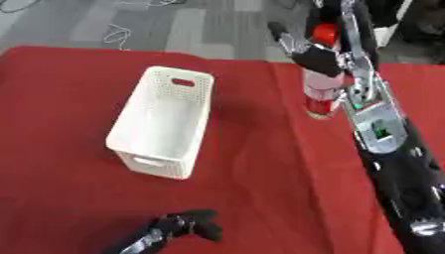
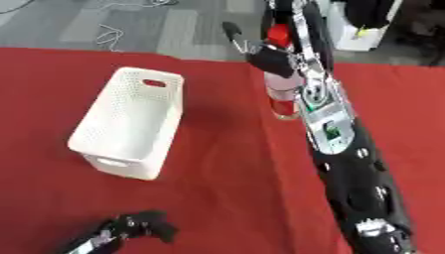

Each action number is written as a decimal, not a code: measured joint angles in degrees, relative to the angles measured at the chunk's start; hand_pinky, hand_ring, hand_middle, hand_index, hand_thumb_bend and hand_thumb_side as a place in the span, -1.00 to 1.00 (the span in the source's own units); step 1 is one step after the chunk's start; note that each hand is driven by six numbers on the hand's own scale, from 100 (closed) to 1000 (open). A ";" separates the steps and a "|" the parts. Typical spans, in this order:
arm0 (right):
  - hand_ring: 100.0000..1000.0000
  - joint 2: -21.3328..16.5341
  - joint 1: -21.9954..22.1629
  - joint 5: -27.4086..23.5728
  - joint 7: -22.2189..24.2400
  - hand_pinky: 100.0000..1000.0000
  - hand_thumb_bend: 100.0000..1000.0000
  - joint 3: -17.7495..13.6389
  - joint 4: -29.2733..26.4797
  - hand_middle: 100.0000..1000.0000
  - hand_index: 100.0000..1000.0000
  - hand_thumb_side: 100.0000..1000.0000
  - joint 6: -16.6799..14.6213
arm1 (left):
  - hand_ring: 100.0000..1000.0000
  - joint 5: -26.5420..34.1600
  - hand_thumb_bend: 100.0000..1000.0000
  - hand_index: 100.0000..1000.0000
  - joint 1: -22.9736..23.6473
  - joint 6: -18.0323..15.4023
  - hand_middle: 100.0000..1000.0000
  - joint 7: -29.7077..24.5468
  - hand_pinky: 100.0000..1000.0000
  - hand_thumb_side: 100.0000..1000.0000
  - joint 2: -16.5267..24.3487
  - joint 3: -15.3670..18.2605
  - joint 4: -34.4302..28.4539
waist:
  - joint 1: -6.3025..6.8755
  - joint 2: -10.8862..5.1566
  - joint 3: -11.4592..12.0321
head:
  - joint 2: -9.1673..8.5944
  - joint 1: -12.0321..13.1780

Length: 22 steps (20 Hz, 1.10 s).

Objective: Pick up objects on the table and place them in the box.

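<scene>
White box at centre-left on the red table, long axis running toward 1 o'clock, handle slot at its far end, nothing visible inside. At 3 o'clock from the box, well apart, an upright bottle with red cap and red-and-white label, base held up clear of the cloth. Right hand wrapped round the bottle's upper part, arm reaching in from 5 o'clock. Left hand idle at 6 o'clock by the lower edge, fingers curled, holding nothing.
</scene>
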 measured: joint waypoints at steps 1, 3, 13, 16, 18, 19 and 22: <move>-1.00 0.00 -0.86 0.54 -0.10 -1.00 -0.06 0.03 1.06 -1.00 -0.98 -1.00 -0.10 | 0.63 0.03 -1.00 0.96 0.00 0.08 0.32 -0.08 0.47 0.54 0.01 0.00 0.03 | -0.21 -0.09 0.15 | -0.03 0.00; -1.00 0.01 -2.61 1.55 -0.31 -1.00 -0.06 0.18 3.01 -1.00 -0.98 -1.00 -0.42 | 0.63 0.08 -1.00 0.96 0.00 0.22 0.32 -0.22 0.46 0.54 0.04 -0.02 0.08 | -0.56 -0.28 0.54 | -0.08 0.00; -1.00 -0.47 -7.79 6.54 -0.90 -1.00 -0.03 0.70 12.30 -1.00 -0.98 -1.00 -2.64 | 0.63 0.52 -1.00 0.96 0.00 0.64 0.32 -0.64 0.46 0.53 1.00 -0.04 0.46 | -1.93 -1.39 1.67 | -1.61 -0.03; -1.00 -0.41 -9.59 7.84 -1.14 -1.00 -0.04 0.66 14.50 -1.00 -0.97 -1.00 -3.09 | 0.62 0.69 -1.00 0.96 0.00 0.72 0.32 -0.72 0.46 0.53 1.02 -0.08 0.67 | -2.30 -1.74 2.39 | -2.30 -0.19; -1.00 -0.23 -9.84 8.69 -1.41 -1.00 -0.04 0.59 15.49 -1.00 -0.98 -1.00 -3.18 | 0.62 0.94 -1.00 0.95 -0.02 0.80 0.32 -0.80 0.46 0.52 1.03 -0.22 0.69 | -2.43 -1.85 2.90 | -2.89 -0.59; -1.00 0.07 -9.89 9.11 -1.60 -1.00 -0.04 0.42 15.97 -1.00 -0.98 -1.00 -3.14 | 0.62 1.02 -1.00 0.95 -0.05 0.85 0.32 -0.85 0.46 0.52 1.03 -0.31 0.69 | -2.45 -1.86 3.22 | -3.15 -0.64; -1.00 0.90 -10.99 10.38 -2.21 -1.00 -0.04 -0.15 17.16 -1.00 -0.98 -1.00 -2.85 | 0.62 1.28 -1.00 0.96 -0.15 1.01 0.32 -1.01 0.46 0.52 1.07 -0.36 0.69 | -3.01 -2.11 4.39 | -3.92 -1.37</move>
